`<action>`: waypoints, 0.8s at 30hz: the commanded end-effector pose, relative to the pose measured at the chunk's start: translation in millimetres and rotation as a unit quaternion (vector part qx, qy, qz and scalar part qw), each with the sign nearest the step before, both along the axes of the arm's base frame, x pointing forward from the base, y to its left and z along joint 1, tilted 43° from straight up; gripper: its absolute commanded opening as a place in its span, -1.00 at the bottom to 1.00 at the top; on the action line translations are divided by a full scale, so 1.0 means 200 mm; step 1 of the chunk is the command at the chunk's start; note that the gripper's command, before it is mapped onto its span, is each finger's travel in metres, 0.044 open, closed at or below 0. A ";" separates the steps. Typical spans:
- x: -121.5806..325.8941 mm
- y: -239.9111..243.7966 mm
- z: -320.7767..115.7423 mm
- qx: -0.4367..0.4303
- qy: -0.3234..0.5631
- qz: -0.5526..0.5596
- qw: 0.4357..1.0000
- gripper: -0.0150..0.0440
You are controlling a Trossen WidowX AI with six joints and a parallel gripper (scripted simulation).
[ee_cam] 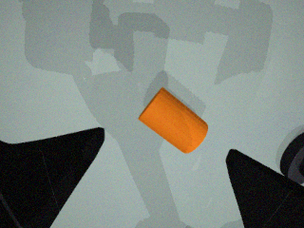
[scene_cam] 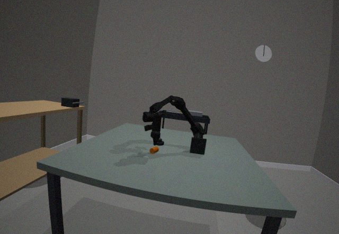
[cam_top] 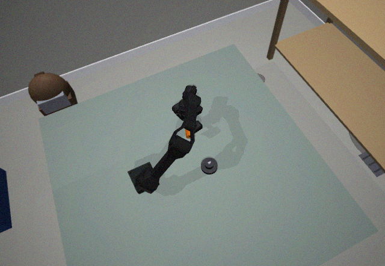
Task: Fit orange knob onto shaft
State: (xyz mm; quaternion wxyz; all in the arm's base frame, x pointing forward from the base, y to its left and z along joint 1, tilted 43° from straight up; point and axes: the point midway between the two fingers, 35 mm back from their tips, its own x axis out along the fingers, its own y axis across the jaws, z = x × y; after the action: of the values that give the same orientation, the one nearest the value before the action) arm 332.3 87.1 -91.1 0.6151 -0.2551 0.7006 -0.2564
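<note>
The orange knob point(cam_top: 187, 133) point(scene_cam: 154, 150) point(ee_cam: 174, 121) lies on its side on the table. No hole can be made out on it; in the wrist view its long axis runs from upper left to lower right. My gripper point(scene_cam: 156, 141) point(ee_cam: 166, 145) is open and empty, above the table, with the knob between and just beyond its spread fingertips in the wrist view. The round dark pedestal point(cam_top: 203, 168) point(ee_cam: 286, 159) stands apart from the knob. Its silver shaft point(cam_top: 209, 162) points up; the shaft's flat side cannot be made out. The exterior view shows the pedestal partly behind my gripper.
The pale green table point(cam_top: 248, 201) point(scene_cam: 207, 177) carries the arm's base point(cam_top: 139, 176) point(scene_cam: 197, 145). In the top view the pedestal is to the right of the base, and the knob is farther up the table. A wooden shelf unit point(cam_top: 335, 70) point(scene_cam: 21, 108) stands beyond the table.
</note>
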 end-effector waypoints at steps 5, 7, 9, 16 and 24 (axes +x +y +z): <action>0.03 0.04 0.00 0.061 0.330 0.367 0.868 1.00; 0.03 0.04 0.00 0.061 0.333 0.370 0.865 1.00; 0.03 0.04 0.00 0.061 0.333 0.370 0.865 1.00; 0.03 0.04 0.00 0.061 0.333 0.370 0.865 1.00; 0.03 0.05 0.00 0.062 0.333 0.370 0.865 1.00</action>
State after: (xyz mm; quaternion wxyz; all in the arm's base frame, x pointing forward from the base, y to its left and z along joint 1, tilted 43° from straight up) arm 337.0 94.2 -91.4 0.4140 -0.5237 0.7344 0.1222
